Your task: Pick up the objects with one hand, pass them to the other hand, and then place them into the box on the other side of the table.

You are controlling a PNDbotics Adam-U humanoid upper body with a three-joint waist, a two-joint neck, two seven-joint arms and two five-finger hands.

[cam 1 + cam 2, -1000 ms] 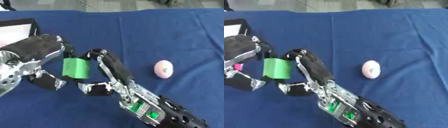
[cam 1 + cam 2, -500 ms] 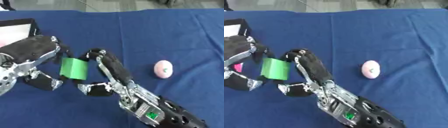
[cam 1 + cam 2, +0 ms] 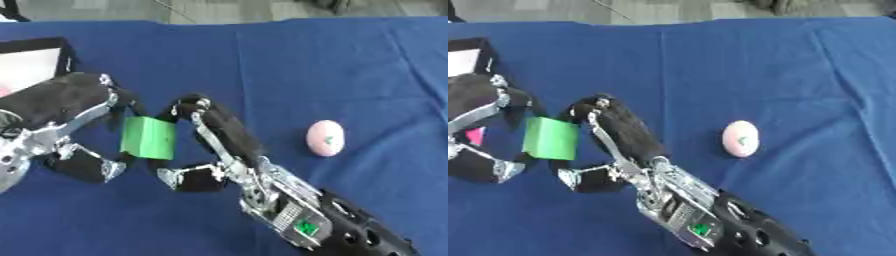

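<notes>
Bridging 2 hands, the green block sat pinched by the right hand, the left hand curled around its far side. It looked light and stiff; flat faces suited gripping.

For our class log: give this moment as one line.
handover | green rectangular block between left hand and right hand | pink egg-shaped object on cloth

box runs off the left edge, inside mostly washed out | pink bit behind left hand, can't tell what | green block edges covered by fingers | right hand forearm cut off at bottom
</notes>
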